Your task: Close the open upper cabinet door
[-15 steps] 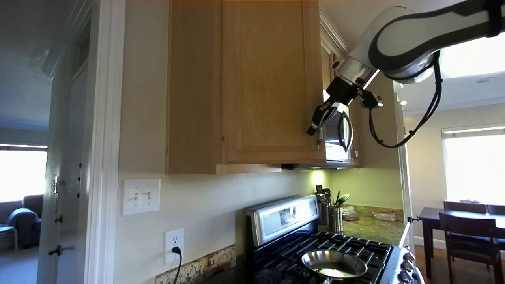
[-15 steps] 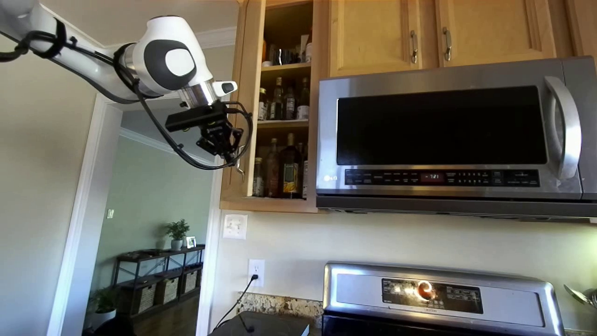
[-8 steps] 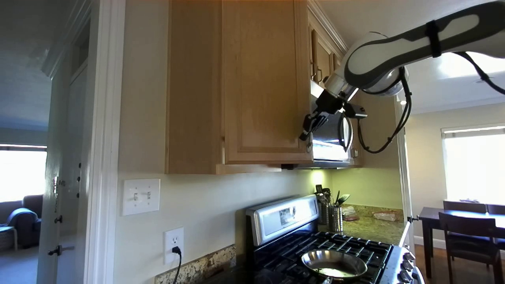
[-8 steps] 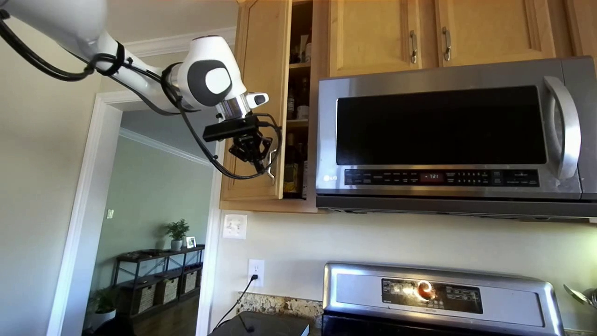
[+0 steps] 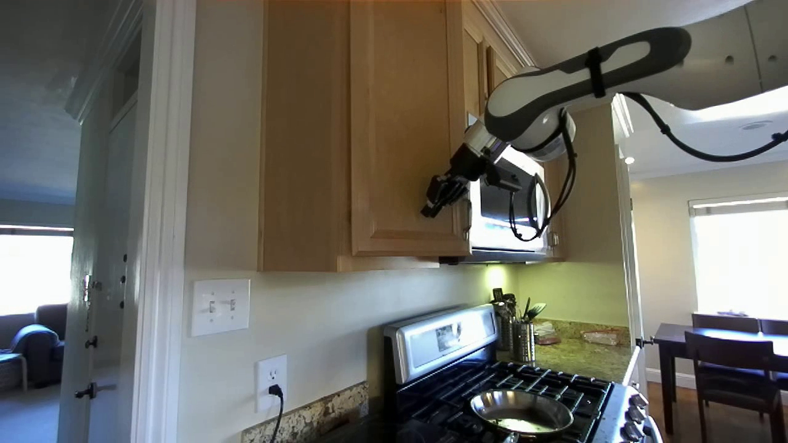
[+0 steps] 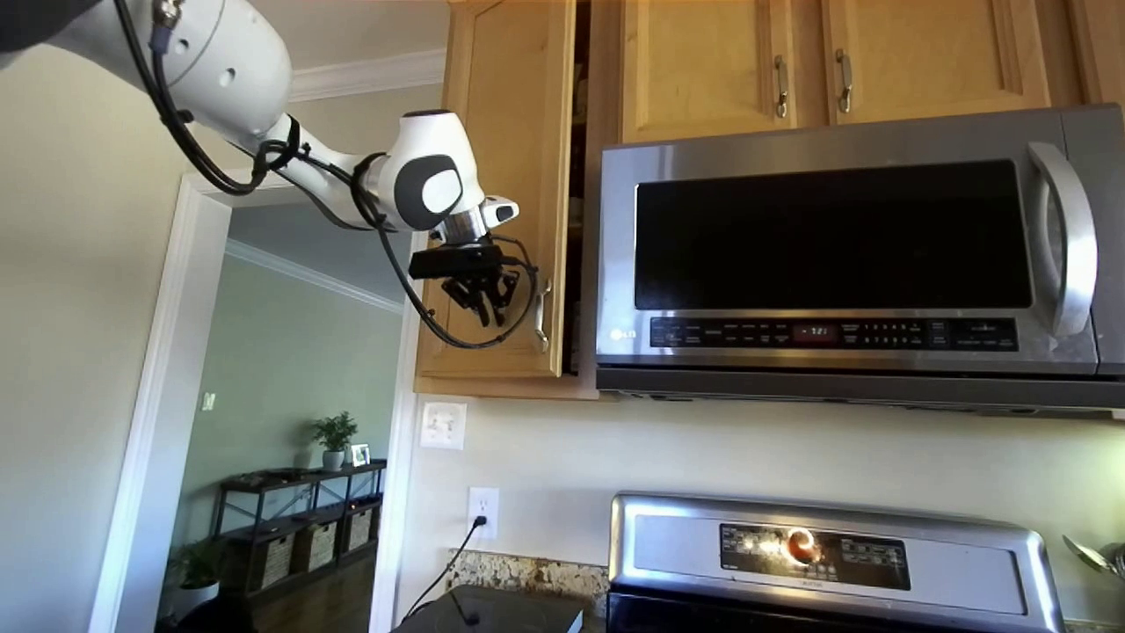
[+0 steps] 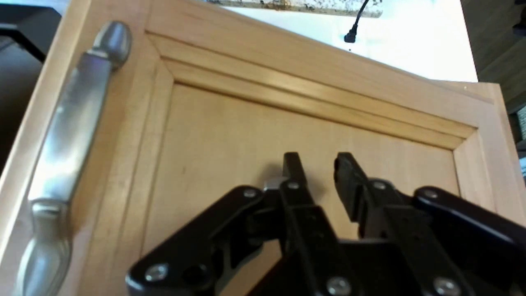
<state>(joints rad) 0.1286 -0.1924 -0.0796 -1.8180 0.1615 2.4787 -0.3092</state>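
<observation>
The upper cabinet door is tan wood with a recessed panel, seen in both exterior views [image 5: 400, 123] [image 6: 518, 97] and filling much of the wrist view [image 7: 230, 123]. It stands slightly ajar; a narrow dark gap shows along its handle side. Its silver bar handle [image 6: 542, 315] also shows at the left of the wrist view [image 7: 70, 127]. My gripper [image 7: 319, 164] is partly open with nothing between its fingers. It is in front of the door's lower panel, beside the handle, in both exterior views [image 5: 431, 209] [image 6: 492, 316]. I cannot tell whether the fingertips touch the panel.
A stainless microwave [image 6: 826, 237] hangs right beside the cabinet. Smaller wood doors [image 6: 703, 70] are above it. A stove [image 6: 668, 545] with a steel pan [image 5: 522, 412] stands below. A looped black cable [image 6: 395, 272] hangs from the arm near the handle.
The door has swung towards the cabinet. The wide opening with bottles has narrowed to a slit. My gripper has moved along with the door, from near the handle onto the panel.
</observation>
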